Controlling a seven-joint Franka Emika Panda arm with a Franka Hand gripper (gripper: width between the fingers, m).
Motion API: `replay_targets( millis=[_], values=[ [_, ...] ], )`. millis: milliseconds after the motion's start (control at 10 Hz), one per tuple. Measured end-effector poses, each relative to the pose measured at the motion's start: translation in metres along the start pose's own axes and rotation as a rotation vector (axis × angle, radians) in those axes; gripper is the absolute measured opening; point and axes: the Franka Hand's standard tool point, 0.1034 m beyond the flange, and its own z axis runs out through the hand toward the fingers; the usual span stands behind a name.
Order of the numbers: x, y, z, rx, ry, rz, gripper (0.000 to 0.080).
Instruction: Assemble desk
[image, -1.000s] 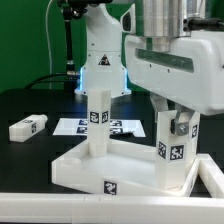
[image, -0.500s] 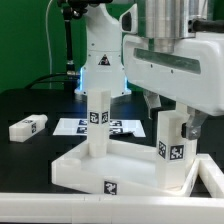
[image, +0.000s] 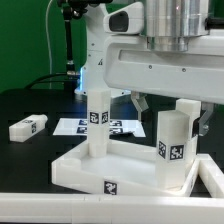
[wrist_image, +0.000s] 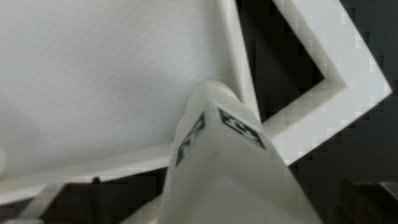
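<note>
**Fingers apart around the second standing leg**

One desk top (image: 75, 168) lies rim up near the front of the black table (image: 25, 155). Four legs show. Three stand upright in the desk top: the far leg (image: 97, 122) toward the exterior view's left, the near leg (image: 172, 150) at the corner on the exterior view's right, and one behind the near leg. One loose leg (image: 28, 127) lies flat on the table, well apart on the exterior view's left. One marker board (image: 122, 127) lies flat behind the desk top. One gripper (image: 171, 110) hangs over the near leg.

A second ago the fingers (image: 139, 103) were clamped on the upper part of the near leg. Since then they have spread. The leg stands by itself in the same corner. The far leg, the loose leg and the desk top have not shifted.

The fingers are wide apart and hold nothing. One is on each side of the near leg's top and clear of it, and the leg's top sits in the gap between them. The wrist view looks down the near leg, with its tagged faces in the foreground. The floor and the angled rim of the desk top lie beyond it.
</note>
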Motion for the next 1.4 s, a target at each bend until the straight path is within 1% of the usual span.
replay_targets(
  millis=[300,400,500,800,900,1100,1200,1400],
  values=[
    [0.0011,0.0005,-0.0002,-0.004,0.006,-0.185,0.0649],
    [0.0026,-0.0006,0.0,-0.022,0.035,-0.337,0.0649],
    [0.0019,-0.0014,0.0008,-0.037,0.045,-0.429,0.0649],
    [0.0041,-0.0008,0.0011,-0.042,0.051,-0.664,0.0649],
    [0.0053,-0.0002,0.0021,-0.054,0.061,-0.78,0.0649],
    [0.0055,-0.0004,0.0022,-0.067,0.064,-0.86,0.0637],
    [0.0059,0.0003,0.0024,-0.067,0.063,-0.857,0.0637],
    [0.0061,0.0007,0.0026,-0.067,0.063,-0.857,0.0287]
  ],
)
